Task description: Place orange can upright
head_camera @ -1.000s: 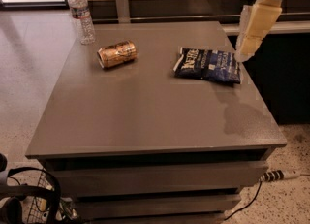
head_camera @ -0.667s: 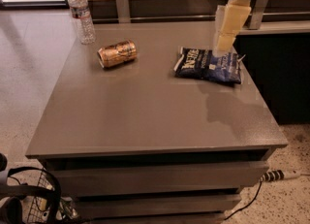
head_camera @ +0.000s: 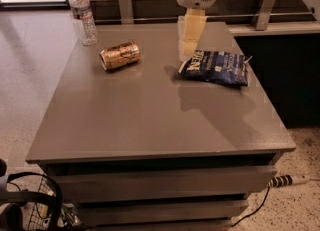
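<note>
The orange can (head_camera: 120,55) lies on its side on the grey table (head_camera: 150,120), at the back left, its top end facing left. My gripper (head_camera: 188,50) hangs from the white arm at the top middle, pale fingers pointing down over the table. It is to the right of the can, well apart from it, and just left of the dark blue chip bag (head_camera: 215,67). It holds nothing that I can see.
A clear plastic water bottle (head_camera: 83,14) stands upright at the table's back left corner. A metal rail (head_camera: 265,5) and wall run behind the table. A wire basket (head_camera: 30,205) and a power strip (head_camera: 290,180) are on the floor.
My gripper has moved left from the table's right edge, past the chip bag, toward the can. The can, bag and bottle have not moved.
</note>
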Robot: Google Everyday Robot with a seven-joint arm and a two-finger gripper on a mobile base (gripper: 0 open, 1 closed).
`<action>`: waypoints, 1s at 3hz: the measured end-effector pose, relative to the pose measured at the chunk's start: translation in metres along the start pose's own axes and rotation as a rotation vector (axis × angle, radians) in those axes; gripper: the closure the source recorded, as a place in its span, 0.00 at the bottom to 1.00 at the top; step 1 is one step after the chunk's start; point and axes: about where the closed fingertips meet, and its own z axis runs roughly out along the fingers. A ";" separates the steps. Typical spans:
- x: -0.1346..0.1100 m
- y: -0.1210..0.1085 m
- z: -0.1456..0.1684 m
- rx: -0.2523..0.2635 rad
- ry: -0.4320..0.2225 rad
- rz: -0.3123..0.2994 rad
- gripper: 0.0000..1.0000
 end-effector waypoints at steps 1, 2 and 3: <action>-0.019 -0.032 0.027 -0.001 0.014 -0.047 0.00; -0.019 -0.033 0.028 -0.001 0.014 -0.048 0.00; -0.020 -0.059 0.056 -0.010 0.014 -0.082 0.00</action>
